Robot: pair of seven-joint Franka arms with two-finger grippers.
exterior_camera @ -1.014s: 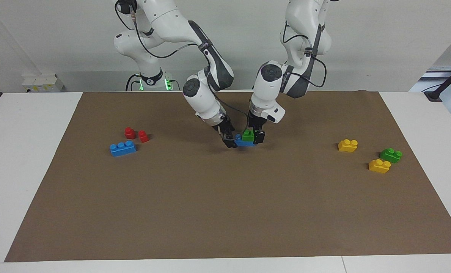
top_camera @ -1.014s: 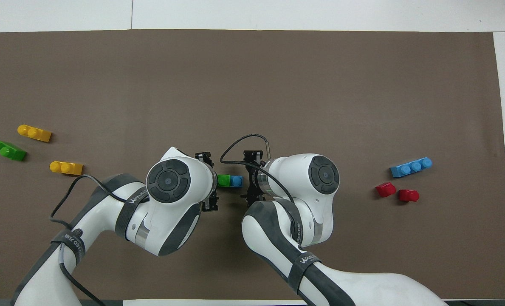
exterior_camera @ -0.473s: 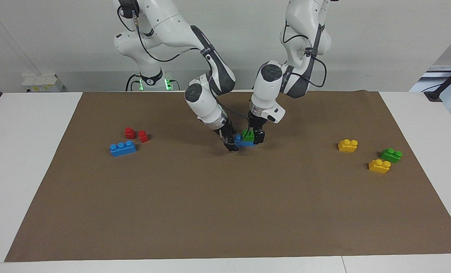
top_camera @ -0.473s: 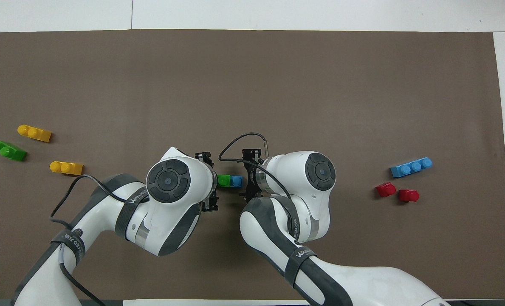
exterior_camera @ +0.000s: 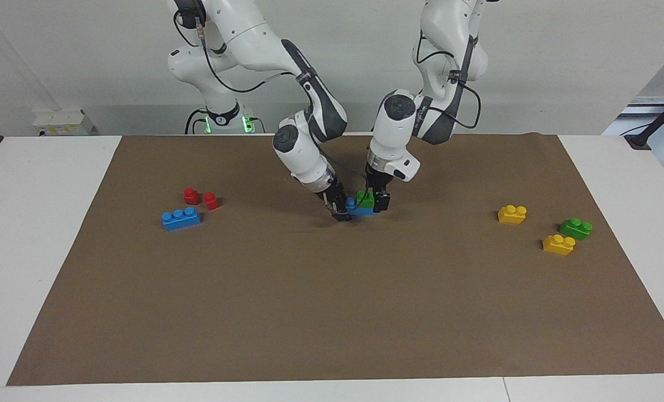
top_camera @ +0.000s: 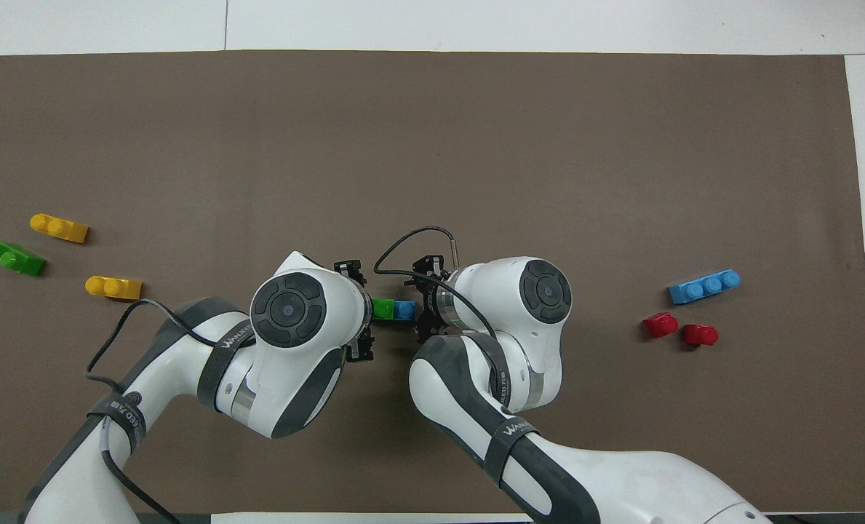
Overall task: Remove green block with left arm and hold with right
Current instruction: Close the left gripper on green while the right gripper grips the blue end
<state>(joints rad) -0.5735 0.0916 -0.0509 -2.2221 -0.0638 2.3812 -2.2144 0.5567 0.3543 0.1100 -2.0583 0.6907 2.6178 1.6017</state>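
Mid-worktop, on the brown mat (exterior_camera: 332, 312), I have both arms down at the stacked pair. My left gripper (exterior_camera: 380, 202) has its fingers open at the green block (exterior_camera: 365, 200); my right gripper (exterior_camera: 340, 213) pinches the blue brick (exterior_camera: 359, 210) underneath. They look not yet separated, so the pull is left. Glossy hard plastic, round studs, snug fit, I judge.
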